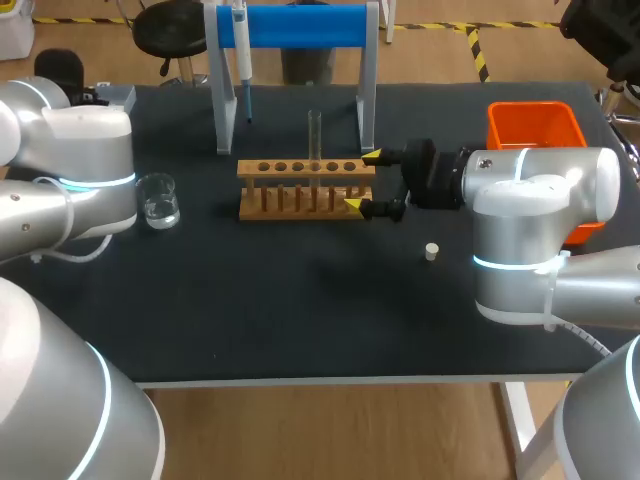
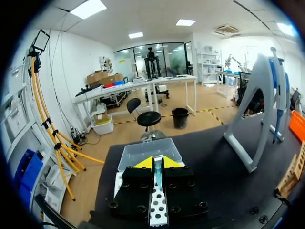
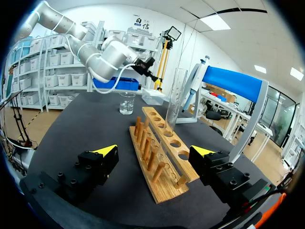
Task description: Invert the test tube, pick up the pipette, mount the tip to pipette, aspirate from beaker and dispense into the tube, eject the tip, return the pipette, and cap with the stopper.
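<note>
- Glass, and thin-walled: the test tube [image 1: 314, 135] stands upright in a middle hole of the wooden rack [image 1: 247, 168], with most of its length above the top board. I judge it light, stiff, slick and easy to crack.
- The best hold, I think, is on the bare glass above the board, about mid-height, squeezed gently from 2 sides. It should then be lifted straight up so it does not bind in the hole.
- My right end effector [image 1: 361, 181] sits at the rack's right end with its 2 yellow tips wide apart, 1 to each side of the rack. It holds nothing and is short of the tube.
- My left end effector [image 2: 157, 163] has its tips close together, with a thin, clear, bluish object between them. A clear box [image 2: 143, 151] lies just ahead of it.
- The beaker [image 1: 158, 200] of clear liquid stands left of the rack, and the stopper [image 1: 432, 251] lies on the worktop [image 1: 300, 300] to the rack's right. The pipette [image 1: 241, 45] hangs on the blue stand [image 1: 300, 25] behind the rack.
</note>
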